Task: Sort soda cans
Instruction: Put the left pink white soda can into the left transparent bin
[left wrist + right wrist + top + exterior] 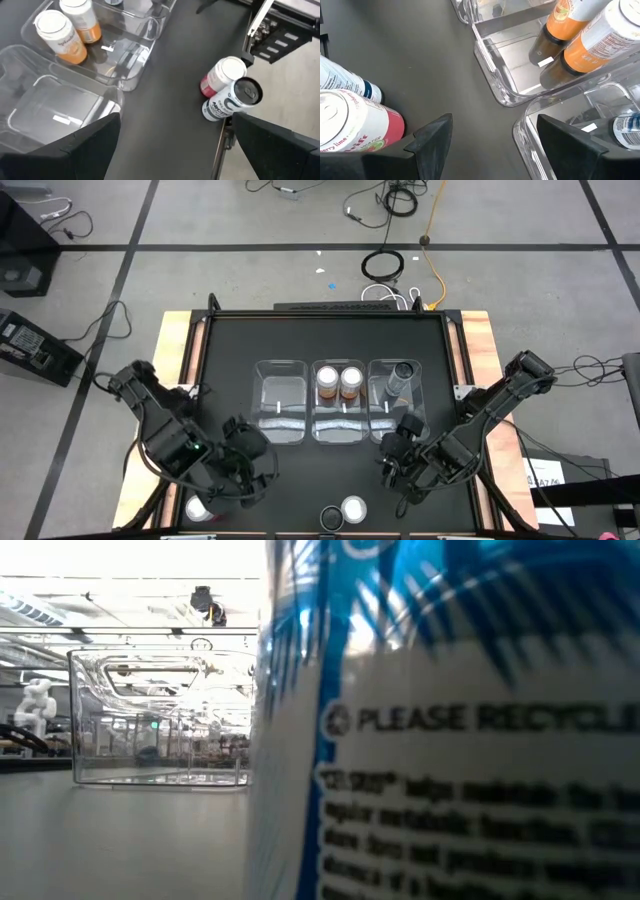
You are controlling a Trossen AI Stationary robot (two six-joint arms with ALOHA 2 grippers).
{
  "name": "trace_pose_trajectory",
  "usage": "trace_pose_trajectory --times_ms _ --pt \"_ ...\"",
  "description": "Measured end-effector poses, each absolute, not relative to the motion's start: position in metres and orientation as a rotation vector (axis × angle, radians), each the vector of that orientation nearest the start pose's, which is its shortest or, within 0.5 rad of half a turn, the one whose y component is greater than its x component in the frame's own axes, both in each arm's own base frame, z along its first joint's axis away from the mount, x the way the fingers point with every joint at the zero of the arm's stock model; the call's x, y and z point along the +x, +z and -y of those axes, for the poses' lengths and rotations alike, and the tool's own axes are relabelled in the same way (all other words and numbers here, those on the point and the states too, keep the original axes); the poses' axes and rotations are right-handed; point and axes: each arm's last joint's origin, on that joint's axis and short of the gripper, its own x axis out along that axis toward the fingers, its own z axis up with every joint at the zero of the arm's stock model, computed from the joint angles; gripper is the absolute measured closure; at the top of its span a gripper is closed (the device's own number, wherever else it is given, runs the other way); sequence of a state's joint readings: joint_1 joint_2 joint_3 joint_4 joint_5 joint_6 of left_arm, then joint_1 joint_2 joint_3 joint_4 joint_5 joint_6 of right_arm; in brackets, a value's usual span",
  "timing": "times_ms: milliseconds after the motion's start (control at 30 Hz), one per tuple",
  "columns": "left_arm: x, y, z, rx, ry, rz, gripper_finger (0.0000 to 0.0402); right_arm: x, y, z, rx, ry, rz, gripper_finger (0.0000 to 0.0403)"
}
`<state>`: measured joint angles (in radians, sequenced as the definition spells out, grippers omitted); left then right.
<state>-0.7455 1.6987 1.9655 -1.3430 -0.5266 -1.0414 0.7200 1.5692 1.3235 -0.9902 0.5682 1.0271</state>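
- Front-left corner of the desk: one can (197,508) stands half under my left arm. I can't read its side colour surely.
- My left gripper (175,132) hangs over the front-left part of the desk, fingers wide apart, holding nothing.
- The left bin (257,400) is empty. The middle bin (338,444) holds the two orange cans (339,383). The right bin (422,405) holds one dark can (400,377).
- Middle of the front edge: the pink can (220,75) and the blue-and-white can (232,100) stand pressed together.
- My right gripper (495,125) waits just in front of the right bin, fingers apart and empty.
- I judge the pink can goes next, into the left bin. I'd come at its free side, close on mid-body without nudging its neighbour, then lift well above the bin wall.
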Motion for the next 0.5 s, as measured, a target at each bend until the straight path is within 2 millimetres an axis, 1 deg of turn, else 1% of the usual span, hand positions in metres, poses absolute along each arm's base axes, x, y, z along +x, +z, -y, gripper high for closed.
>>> trace_pose_trajectory --times_ms 100,200,267,400,500 --pt "0.2452 0.4016 0.2097 -0.333 0.231 -0.882 0.0008 0.238 0.2794 -0.188 0.214 -0.362 -0.898 0.0122" --pt "0.2436 0.3997 0.2132 -0.293 0.165 -0.937 0.0008 0.2385 0.2796 -0.1884 0.235 -0.367 -0.891 0.0122" --pt "0.2437 0.4 0.2142 -0.287 0.152 -0.934 0.0008 0.2386 0.2796 -0.1885 0.244 -0.37 -0.888 0.0122" --pt "0.246 0.4018 0.2163 -0.355 0.155 -0.909 0.0008 0.2399 0.2803 -0.1896 0.272 -0.37 -0.871 0.0122" --pt "0.2468 0.4024 0.2171 -0.364 0.148 -0.901 0.0008 0.2402 0.2805 -0.1896 0.296 -0.381 -0.863 0.0122"
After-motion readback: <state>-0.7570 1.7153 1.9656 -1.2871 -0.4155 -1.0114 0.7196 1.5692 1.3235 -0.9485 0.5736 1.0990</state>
